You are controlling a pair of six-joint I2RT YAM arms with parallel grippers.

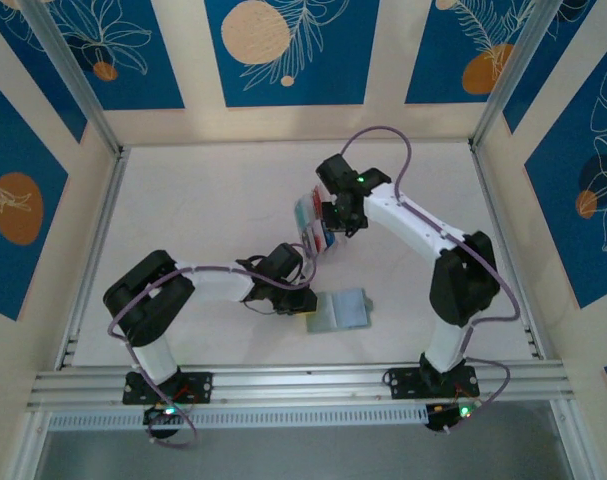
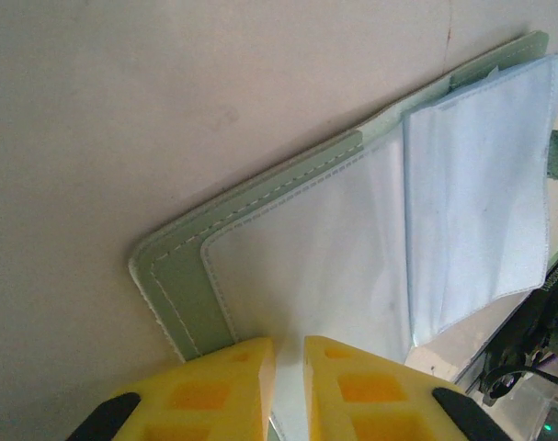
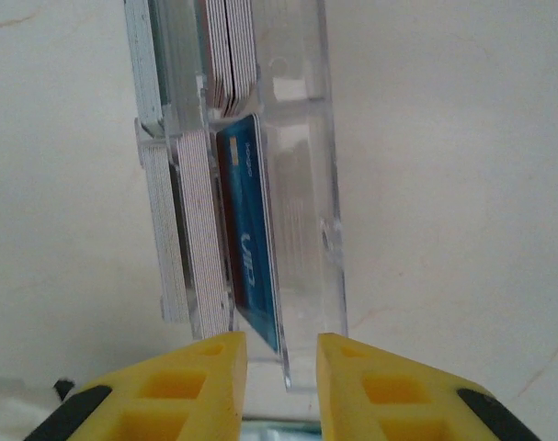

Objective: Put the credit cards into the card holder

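The sage-green card holder [image 1: 340,310] lies open on the table in front of the left arm. In the left wrist view its green cover [image 2: 177,294] and clear inner sleeves [image 2: 324,266] show. My left gripper [image 2: 289,354] is part open at the near edge of a sleeve, at the holder's left side [image 1: 299,300]. The credit cards stand on edge in a clear box [image 1: 311,215]. A teal-blue card [image 3: 251,239] leans beside white stacks [image 3: 200,230]. My right gripper [image 3: 281,354] hovers over the box [image 1: 328,228], fingers apart around the blue card's near end and a clear wall [image 3: 301,165], touching neither.
The white table [image 1: 213,200] is ringed by patterned walls. An aluminium rail [image 1: 303,385] runs along the near edge by both arm bases. The right arm's base [image 2: 536,340] stands close to the card holder's right side.
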